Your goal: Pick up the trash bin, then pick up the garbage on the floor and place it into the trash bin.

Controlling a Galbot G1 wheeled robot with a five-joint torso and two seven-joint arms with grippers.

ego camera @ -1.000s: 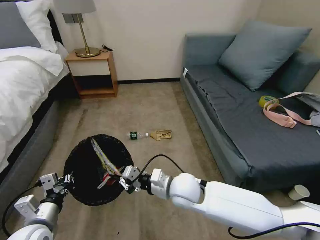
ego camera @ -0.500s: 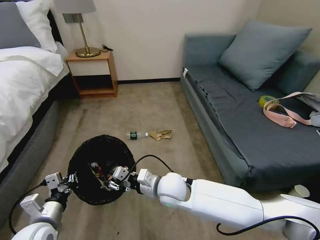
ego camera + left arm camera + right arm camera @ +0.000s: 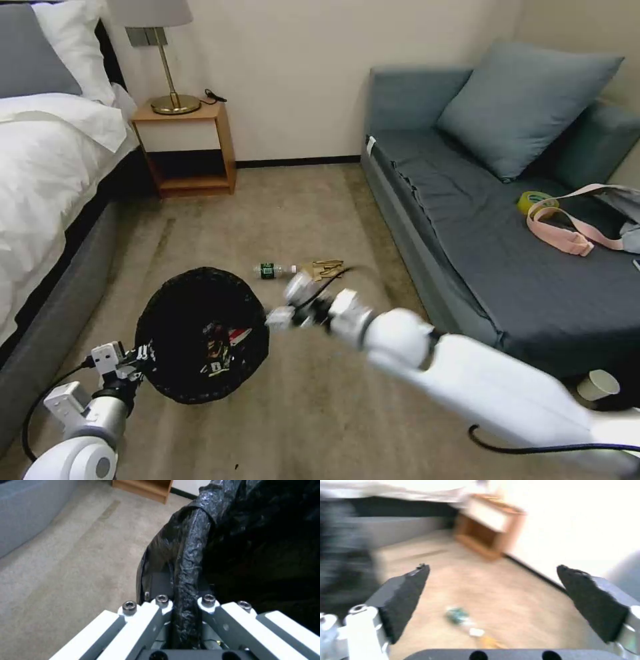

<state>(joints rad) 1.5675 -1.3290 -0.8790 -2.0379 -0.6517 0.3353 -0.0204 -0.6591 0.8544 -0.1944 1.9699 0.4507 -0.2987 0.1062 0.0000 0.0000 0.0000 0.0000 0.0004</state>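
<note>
Clamping the lined rim of the trash bin (image 3: 186, 562) between its fingers, the left gripper (image 3: 185, 610) has closed down on the black liner folded over the wire edge; in the head view that left gripper (image 3: 130, 357) sits at the bin's near-left side and carries the trash bin (image 3: 200, 333) tilted, its mouth facing up toward the camera, above the floor (image 3: 280, 213).

Beside the bin's right edge, the right gripper (image 3: 290, 307) hangs over the carpet, blurred. From the wrist view the right gripper (image 3: 493, 592) has its two dark pads spread wide apart with nothing between them, and it looks out past them at the litter on the floor.

As for progress, the bin is picked up, and some garbage lies inside it: snack wrappers (image 3: 220, 343) with red and white showing rest at the bottom against the liner. Left on the floor, well ahead of the bin and short of the sofa (image 3: 507, 267), are the plastic bottle (image 3: 270, 271) with its green label and white cap, and just beside it the crumpled paper bag (image 3: 323, 269). The bottle (image 3: 458, 615) also lies ahead of the open right gripper. By my reading, roughly half of the collecting is done, with these two pieces and the paper cup by the sofa to go.
</note>
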